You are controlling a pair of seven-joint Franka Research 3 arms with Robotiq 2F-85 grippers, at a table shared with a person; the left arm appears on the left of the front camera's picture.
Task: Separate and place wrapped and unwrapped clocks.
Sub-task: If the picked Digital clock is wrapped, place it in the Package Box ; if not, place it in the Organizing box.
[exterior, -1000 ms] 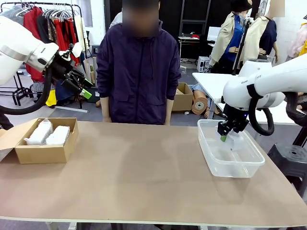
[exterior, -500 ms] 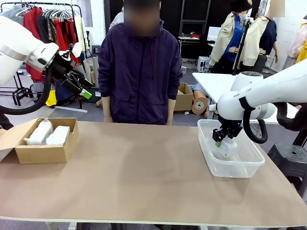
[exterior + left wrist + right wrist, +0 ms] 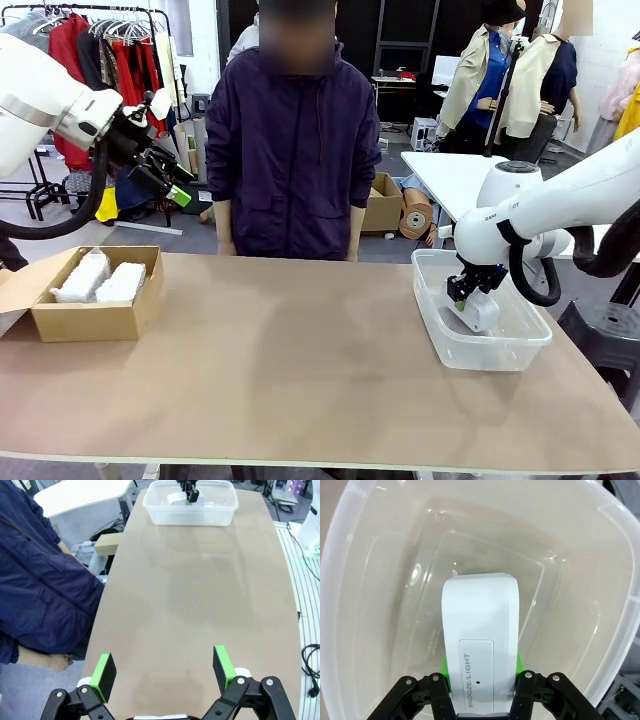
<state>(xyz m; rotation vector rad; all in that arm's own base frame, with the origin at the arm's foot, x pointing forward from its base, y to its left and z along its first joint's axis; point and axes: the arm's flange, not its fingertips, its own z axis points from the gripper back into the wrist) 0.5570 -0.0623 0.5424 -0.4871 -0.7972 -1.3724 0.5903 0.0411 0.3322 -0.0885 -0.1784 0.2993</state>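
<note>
The bare white clock (image 3: 480, 615), marked SNOOZE/LIGHT, is clamped between my right gripper's (image 3: 481, 666) green pads and hangs inside the clear plastic tub (image 3: 370, 555). In the front view the right gripper (image 3: 462, 296) holds that clock (image 3: 480, 314) tilted, low within the tub (image 3: 500, 360) at the table's right. Two bubble-wrapped clocks (image 3: 85, 275) (image 3: 122, 282) lie side by side in the brown cardboard box (image 3: 95, 320) at the left. My left gripper (image 3: 175, 185) hovers high above the box, open and empty, its pads wide apart (image 3: 162, 672).
A person in a dark jacket stands at the far edge, arms down. From the left wrist, the tub (image 3: 190, 515) shows far off, with bare brown tabletop (image 3: 200, 605) between. A white table stands behind the tub.
My right gripper has sunk deeper into the tub with the white clock, shifting slightly left. The left arm and the person have not moved.
</note>
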